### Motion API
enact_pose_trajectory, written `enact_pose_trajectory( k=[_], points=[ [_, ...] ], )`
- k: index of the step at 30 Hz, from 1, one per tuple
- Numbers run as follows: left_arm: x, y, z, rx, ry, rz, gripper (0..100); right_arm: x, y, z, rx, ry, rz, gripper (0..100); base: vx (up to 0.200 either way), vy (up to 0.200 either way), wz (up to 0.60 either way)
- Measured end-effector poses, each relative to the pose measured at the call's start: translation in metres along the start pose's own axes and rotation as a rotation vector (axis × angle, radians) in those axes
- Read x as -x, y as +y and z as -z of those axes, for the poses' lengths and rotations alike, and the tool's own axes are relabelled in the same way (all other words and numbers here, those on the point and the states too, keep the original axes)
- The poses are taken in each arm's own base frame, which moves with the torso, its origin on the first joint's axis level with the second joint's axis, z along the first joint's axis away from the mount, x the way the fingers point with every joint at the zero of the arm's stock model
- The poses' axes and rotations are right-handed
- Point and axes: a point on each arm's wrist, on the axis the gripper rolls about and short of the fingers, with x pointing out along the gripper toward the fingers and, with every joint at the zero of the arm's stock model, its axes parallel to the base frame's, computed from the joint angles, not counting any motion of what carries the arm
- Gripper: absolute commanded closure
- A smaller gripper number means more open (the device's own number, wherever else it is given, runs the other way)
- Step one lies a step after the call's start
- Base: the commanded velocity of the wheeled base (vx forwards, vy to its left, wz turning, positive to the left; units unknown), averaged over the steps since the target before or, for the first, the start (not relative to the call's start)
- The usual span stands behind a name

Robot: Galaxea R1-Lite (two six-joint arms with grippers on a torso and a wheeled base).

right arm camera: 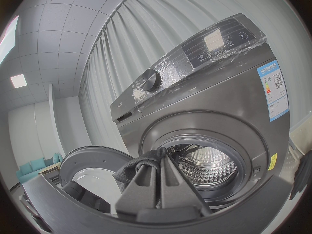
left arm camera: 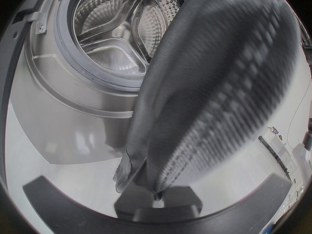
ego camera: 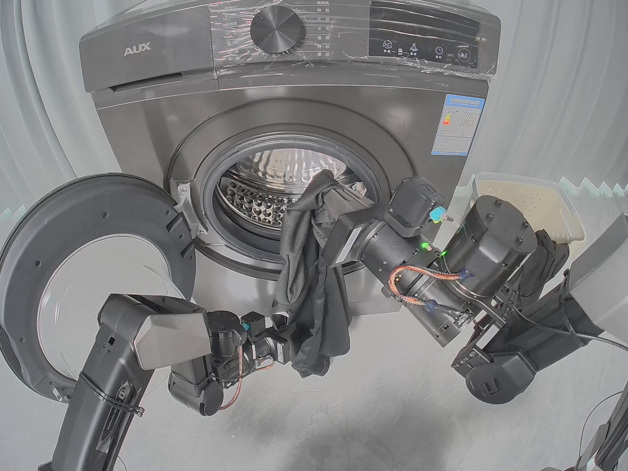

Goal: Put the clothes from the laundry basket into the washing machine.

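One dark garment point(ego camera: 311, 276) hung with its long axis vertical, its top end at the drum point(ego camera: 268, 191) mouth. The right fingers point(right arm camera: 144, 182) were clamped on that top end (the nearer arm to the mouth). The left fingers point(left arm camera: 136, 208) pinched the lower hem. Count: one washer point(ego camera: 150, 119), one basket point(ego camera: 523, 197).

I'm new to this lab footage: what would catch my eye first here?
A dark grey garment hangs at the open drum of the grey front-loading washing machine, pinched at its top by the right gripper and low down by the left gripper. The round door stands open on the robot's left; a cream plastic laundry basket sits right.
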Motion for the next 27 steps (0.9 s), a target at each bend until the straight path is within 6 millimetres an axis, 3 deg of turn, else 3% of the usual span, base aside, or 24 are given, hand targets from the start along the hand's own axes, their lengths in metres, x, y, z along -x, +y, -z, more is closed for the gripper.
enact_pose_trajectory(
  k=[8,19,27],
  points=[
    [0.016,0.003,-0.016,0.0,0.001,-0.046,100,0.001,-0.027,-0.002,0.027,0.005,0.087,100,0.0,0.0,0.0],
    [0.063,-0.005,-0.07,-0.008,-0.039,-0.062,100,0.015,-0.071,0.007,0.063,0.066,0.21,100,0.0,0.0,0.0],
    [0.093,-0.017,-0.088,-0.011,-0.034,-0.017,100,0.023,-0.081,0.011,0.068,0.092,0.239,100,0.0,0.0,0.0]
  ],
)
